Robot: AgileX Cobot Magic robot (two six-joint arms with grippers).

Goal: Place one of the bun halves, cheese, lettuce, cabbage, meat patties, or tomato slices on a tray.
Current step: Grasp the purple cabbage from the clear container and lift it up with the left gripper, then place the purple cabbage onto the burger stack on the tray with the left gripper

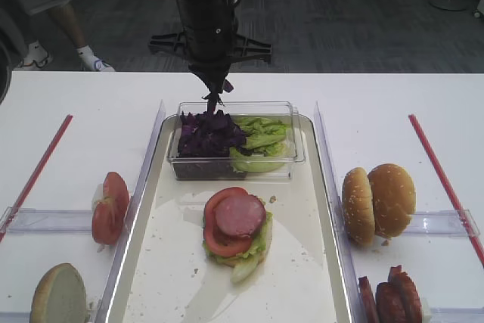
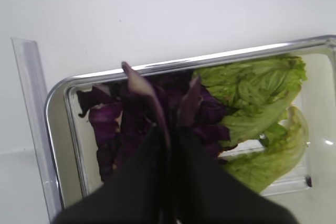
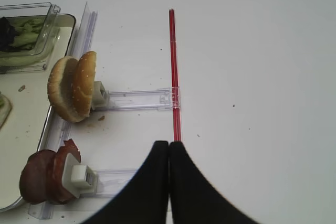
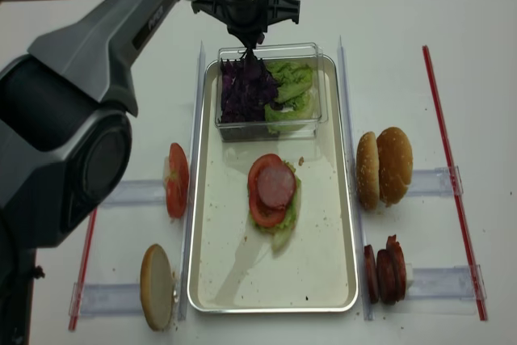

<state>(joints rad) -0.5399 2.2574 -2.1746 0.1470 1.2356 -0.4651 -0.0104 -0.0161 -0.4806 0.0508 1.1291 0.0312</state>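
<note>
Your left pincer [image 2: 167,129] is pinched together on a few shreds of the cabbage [image 1: 208,132], hanging just above the purple heap in the far-left part of the clear tub [image 1: 296,158]. The tub sits at the far end of the tray [image 1: 151,255], with the lettuce [image 1: 261,141] filling its right part. The grip looks thin: in the left wrist view one ragged strip stands up between the fingers and the rest trails down into the heap.

Lift straight up until the dangling ends are free of the tub's rim, so nothing drags the tub along or spills over its near wall. Then carry the shreds toward you and come down over the stack [image 1: 236,231] in the middle of the tray, where a meat patty [image 1: 240,215] lies on a tomato slice over green leaf. Let go low, right over the patty, or the light shreds may scatter.

Room is generous: the cream floor around the stack is bare apart from crumbs. Stay within the clear rails on both sides of the tray. The tomato slices [image 1: 110,207] stand on the left holder, and the bun halves [image 1: 376,203] on the right one.

Your right pincer [image 3: 168,145] is closed on nothing, over bare tabletop [image 3: 252,51] beside the red line, well apart from the work.
</note>
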